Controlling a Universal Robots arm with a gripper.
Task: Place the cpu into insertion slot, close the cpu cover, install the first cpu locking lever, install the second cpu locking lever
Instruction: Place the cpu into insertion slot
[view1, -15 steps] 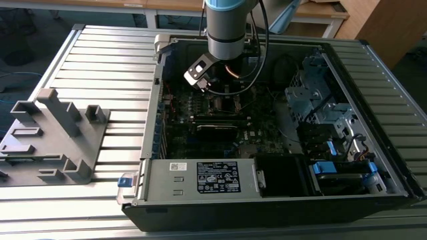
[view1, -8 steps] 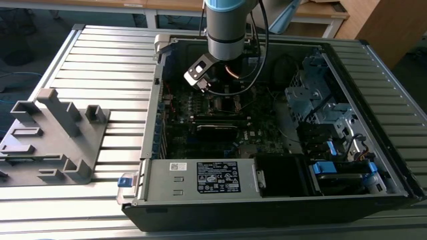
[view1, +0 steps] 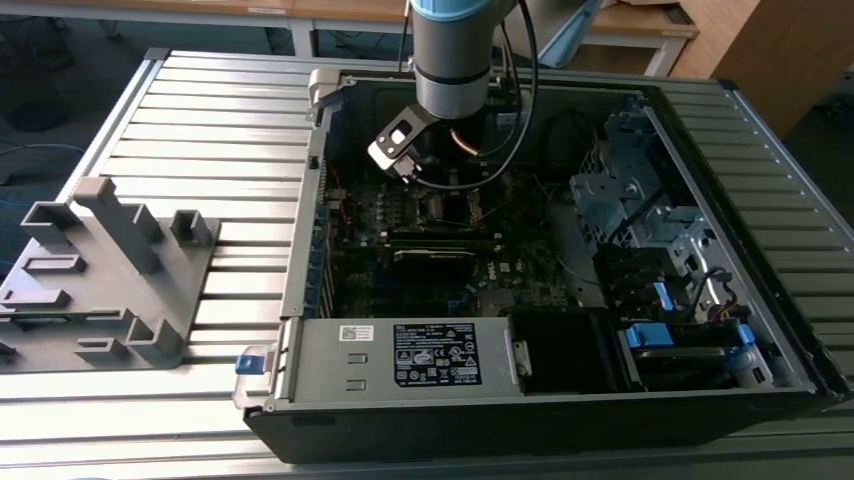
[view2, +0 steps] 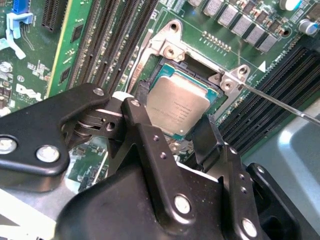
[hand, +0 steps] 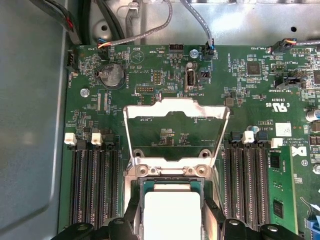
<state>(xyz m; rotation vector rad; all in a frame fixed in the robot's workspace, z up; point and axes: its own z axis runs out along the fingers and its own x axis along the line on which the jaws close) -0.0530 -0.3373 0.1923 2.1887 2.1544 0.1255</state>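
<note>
The cpu (view2: 177, 102), a flat silver-grey square chip, sits in or just above the insertion slot (view2: 165, 67) on the green motherboard. My gripper (view2: 175, 114) is shut on it, one black finger (view2: 135, 117) on each side. The first wrist view has the cpu (hand: 172, 215) between the fingertips (hand: 134, 212). The cpu cover (hand: 175, 106), a thin silvery frame, is swung open away from the slot on its hinge. A thin metal locking lever (view2: 280, 102) sticks out beside the slot. In the exterior view my gripper (view1: 411, 172) reaches down into the open computer case (view1: 300, 250).
Black memory slots (hand: 92, 190) flank the socket on both sides. Cables (hand: 145, 30) run along the case wall beyond the board. A drive cage (view1: 641, 200) and a power supply (view1: 427, 355) fill the case's other parts. A grey fixture (view1: 114, 270) stands on the slatted table at the exterior view's left.
</note>
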